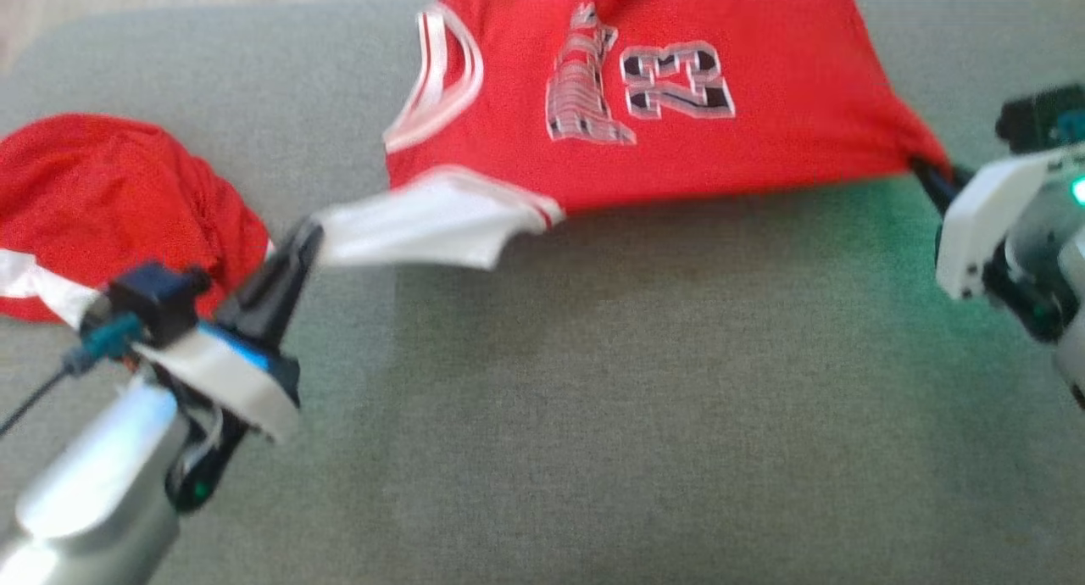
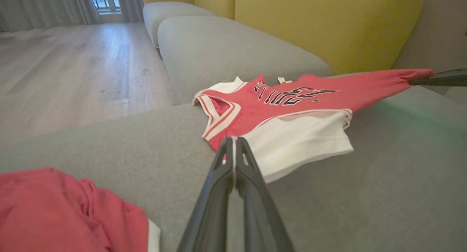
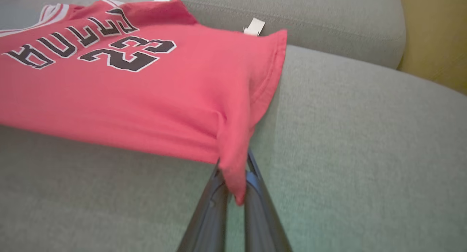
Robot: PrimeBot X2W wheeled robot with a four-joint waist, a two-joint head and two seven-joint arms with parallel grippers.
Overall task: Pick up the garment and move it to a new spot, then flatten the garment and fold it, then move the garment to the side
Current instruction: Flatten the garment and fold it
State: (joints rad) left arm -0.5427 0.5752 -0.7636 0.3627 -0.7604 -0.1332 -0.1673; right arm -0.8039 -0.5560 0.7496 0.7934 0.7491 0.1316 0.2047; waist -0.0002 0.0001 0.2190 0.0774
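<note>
Gripping red jersey [image 1: 678, 136] corners: left fingers [image 1: 275, 284], right fingers [image 1: 931, 178] closed (white lining flipped out).

Left arm: silver forearm [image 1: 93, 475] enters from the lower left corner of the head view, angled up and to the right. The white left wrist housing [image 1: 222, 383] sits at its end, with a dark camera block [image 1: 157, 297] on top. The left gripper [image 1: 303, 236], two long dark fingers, is pressed together on a white corner of the red sleeveless jersey [image 1: 788, 136].

Right arm: white right wrist housing [image 1: 983, 220] at the right edge, mid-height. The right gripper [image 1: 924, 168] points up-left, fingers closed on a red corner of the jersey.
</note>
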